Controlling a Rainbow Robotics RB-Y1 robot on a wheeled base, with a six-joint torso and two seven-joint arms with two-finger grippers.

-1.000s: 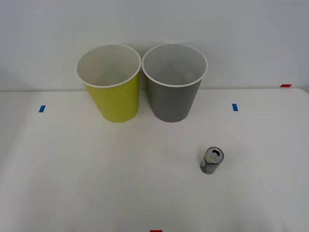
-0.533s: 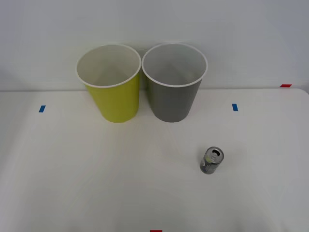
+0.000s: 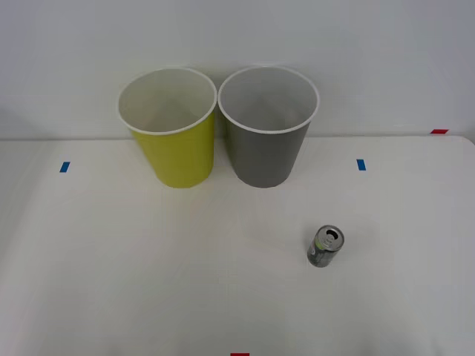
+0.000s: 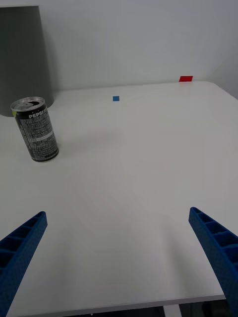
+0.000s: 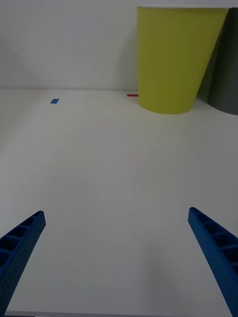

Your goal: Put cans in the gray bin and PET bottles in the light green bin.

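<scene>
- The white table carries two large tapered bins at its far edge, against the pale wall.
- The light green bin stands upright on the left. Its rim is white and its inside is white, with nothing visible in it.
- The gray bin stands upright just to the right of the green one. Their rims nearly touch; whether they make contact cannot be told. Its pale inside also shows nothing in it.
- The can stands upright on the table, nearer than the bins and to the right, well apart from both. It is silver-grey with a small yellow-green mark near the top, and its shiny lid has an open mouth.
- The right wrist view shows the can with the lower wall of the gray bin behind it.
- The right gripper sits low over the near part of the table. Its blue ribbed fingers are spread wide apart and hold nothing. The can lies ahead of them, toward one side.
- The left gripper sits low over the near left part of the table. Its blue fingers are likewise spread wide apart and hold nothing. Ahead of it stands the light green bin.
- Small blue tape marks lie on the table to the left and right, level with the bins' bases.
- A red tape mark lies at the far right edge, and another at the near edge.
</scene>
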